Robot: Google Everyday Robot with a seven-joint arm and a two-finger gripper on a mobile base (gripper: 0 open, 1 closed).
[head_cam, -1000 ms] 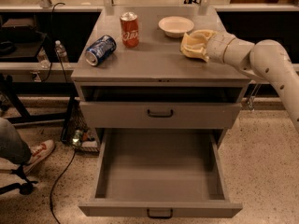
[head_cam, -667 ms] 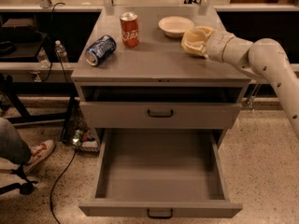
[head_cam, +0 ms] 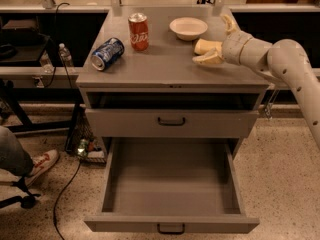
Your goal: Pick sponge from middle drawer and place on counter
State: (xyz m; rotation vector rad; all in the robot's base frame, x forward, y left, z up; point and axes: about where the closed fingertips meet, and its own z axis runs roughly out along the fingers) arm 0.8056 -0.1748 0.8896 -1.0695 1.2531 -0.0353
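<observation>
My gripper [head_cam: 206, 54] reaches in from the right over the right part of the counter [head_cam: 165, 64], just in front of the white bowl. It is open at the pale-yellow sponge [head_cam: 206, 46], which sits low, at or just above the counter top. The middle drawer [head_cam: 170, 189] is pulled wide open below, and its flat grey floor is bare. Its small dark handle [head_cam: 171, 228] is at the front edge.
A white bowl [head_cam: 188, 28] stands at the back right of the counter. A red soda can [head_cam: 138, 31] stands upright and a blue can [head_cam: 107, 53] lies on its side at the left. A shut drawer front [head_cam: 171, 121] is above the open one. A person's shoe [head_cam: 42, 162] is at the left.
My gripper has opened and let go of the sponge. The cans, bowl and drawer have not moved.
</observation>
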